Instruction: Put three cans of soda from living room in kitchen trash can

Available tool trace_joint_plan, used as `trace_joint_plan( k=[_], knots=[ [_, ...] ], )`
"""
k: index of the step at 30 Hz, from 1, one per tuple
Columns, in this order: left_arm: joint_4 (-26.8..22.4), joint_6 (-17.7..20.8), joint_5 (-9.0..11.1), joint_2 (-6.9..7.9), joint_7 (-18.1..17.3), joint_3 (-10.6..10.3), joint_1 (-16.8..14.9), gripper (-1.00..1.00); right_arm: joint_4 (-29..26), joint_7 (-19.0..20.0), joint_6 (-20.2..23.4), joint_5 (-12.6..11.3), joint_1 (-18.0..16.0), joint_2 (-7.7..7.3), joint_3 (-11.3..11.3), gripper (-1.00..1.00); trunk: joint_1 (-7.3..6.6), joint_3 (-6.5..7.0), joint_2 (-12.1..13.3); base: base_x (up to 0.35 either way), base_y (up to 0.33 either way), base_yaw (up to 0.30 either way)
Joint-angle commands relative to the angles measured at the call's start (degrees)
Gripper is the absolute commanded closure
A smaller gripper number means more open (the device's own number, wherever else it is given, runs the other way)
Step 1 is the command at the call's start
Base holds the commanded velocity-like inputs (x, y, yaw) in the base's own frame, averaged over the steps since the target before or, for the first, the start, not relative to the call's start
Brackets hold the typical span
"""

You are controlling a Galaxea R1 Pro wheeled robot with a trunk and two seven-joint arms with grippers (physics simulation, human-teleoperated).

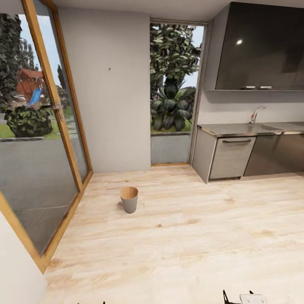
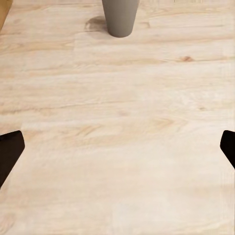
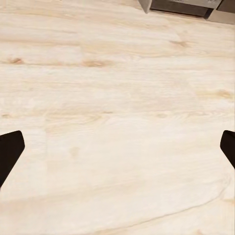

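Two hands hang low over the plank floor [image 1: 190, 236], each spread wide with nothing between its fingers: the left hand [image 2: 117, 147] and the right hand [image 3: 117, 147] both look down on bare boards. From the left hand the tash can [image 1: 129, 199] lies ahead at about twelve o'clock, well apart, upright with its mouth up; from the right hand it sits nearer eleven o'clock, so the left arm seems closer. No soda can is held. Beyond stand the glass door [image 1: 38, 139] and kitchen counter [image 1: 249, 128].
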Motion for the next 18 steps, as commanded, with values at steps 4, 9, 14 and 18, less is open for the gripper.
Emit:
trace_joint_plan(
  k=[4, 9, 14, 18],
  knots=[
    [0.0, 0.0, 0.0, 0.0, 0.0, 0.0, 0.0, -1.0, 0.0, 0.0, 0.0, 0.0, 0.0, 0.03, 0.0, -1.0, 0.0, 0.0, 0.0, 0.248, 0.0, 0.0],
    [-0.1, 0.0, 0.0, 0.0, 0.0, 0.0, 0.0, -1.0, 0.1, 0.0, 0.0, 0.0, 0.0, 0.05, 0.0, -1.0, 0.0, 0.0, 0.0, 0.229, 0.0, 0.0],
    [0.0, 0.0, 0.0, 0.0, 0.0, 0.0, 0.0, -1.0, 0.1, 0.0, 0.0, 0.0, 0.0, 0.05, 0.1, -1.0, 0.0, 0.0, 0.0, 0.22, 0.0, 0.0],
    [0.0, 0.1, 0.0, 0.0, 0.0, 0.0, 0.0, -1.0, 0.1, 0.0, 0.0, 0.0, 0.0, 0.05, 0.1, -1.0, 0.0, 0.0, 0.0, 0.184, 0.057, 0.0]
  ],
)
